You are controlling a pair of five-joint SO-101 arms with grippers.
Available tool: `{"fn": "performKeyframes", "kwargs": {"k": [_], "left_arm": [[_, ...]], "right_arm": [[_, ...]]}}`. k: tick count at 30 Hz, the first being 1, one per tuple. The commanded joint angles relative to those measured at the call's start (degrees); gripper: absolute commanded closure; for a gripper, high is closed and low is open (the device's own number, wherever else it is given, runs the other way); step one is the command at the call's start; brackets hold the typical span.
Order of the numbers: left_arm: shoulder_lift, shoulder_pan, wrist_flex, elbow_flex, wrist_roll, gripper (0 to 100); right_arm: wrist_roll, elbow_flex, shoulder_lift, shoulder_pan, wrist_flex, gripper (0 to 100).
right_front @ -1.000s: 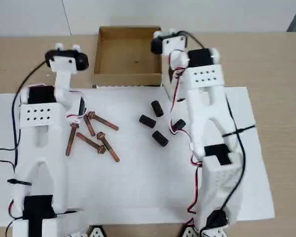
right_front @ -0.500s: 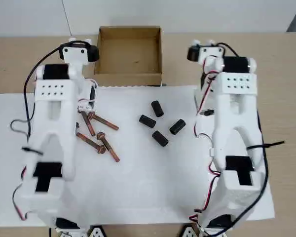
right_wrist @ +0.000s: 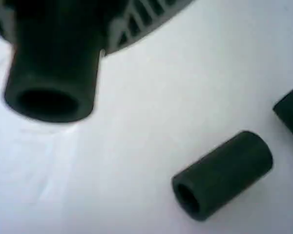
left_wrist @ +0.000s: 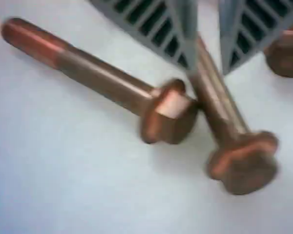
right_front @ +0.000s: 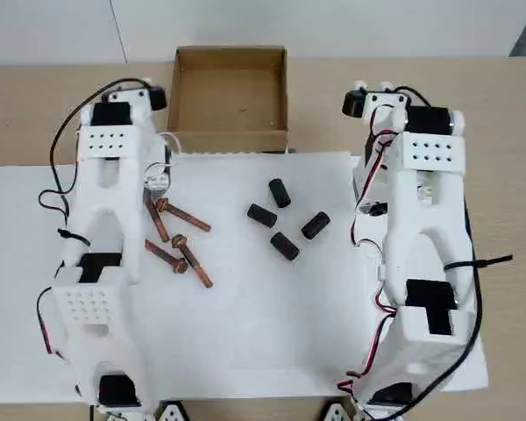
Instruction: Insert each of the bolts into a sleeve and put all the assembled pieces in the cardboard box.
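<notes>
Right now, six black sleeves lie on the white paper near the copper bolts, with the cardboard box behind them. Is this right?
Not six: the high view shows four black sleeves on the white paper near the copper bolts. The cardboard box is behind them.

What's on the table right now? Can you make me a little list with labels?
box: cardboard box, no pieces inside
bolts: copper bolts lying loose on the white paper, none in a sleeve
sleeves: four loose sleeves, black, in the middle of the paper
left arm: left gripper down at one bolt that lies on the paper
right arm: right gripper holds a fifth sleeve
</notes>
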Motion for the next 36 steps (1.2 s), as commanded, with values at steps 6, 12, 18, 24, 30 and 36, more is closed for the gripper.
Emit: {"fn": "performKeyframes", "kwargs": {"k": [6, 12, 18, 24, 30, 36], "left_arm": [[2.0, -1.8, -0.8, -2.5, 0.7, 90], [2.5, -1.8, -3.5, -2.2, 0.6, 90], [3.2, -1.8, -5.0, -2.2, 0.6, 90], [7.6, -2.1, -5.0, -2.2, 0.6, 90], [8.6, -1.8, -5.5, -2.2, 0.6, 90], [8.7, -2.1, -4.9, -2.2, 0.6, 91]], "right_arm": [[0.8, -0.4, -3.7, 1.2, 0.3, 99.5], [0.8, -0.4, -3.6, 1.0, 0.3, 99.5], [0.9, -0.4, -3.7, 1.3, 0.4, 99.5], [0.9, -0.4, -3.8, 1.2, 0.4, 99.5], [0.8, -0.4, -3.9, 1.2, 0.5, 99.5], [0.8, -0.4, -3.9, 1.2, 0.6, 99.5]]}}
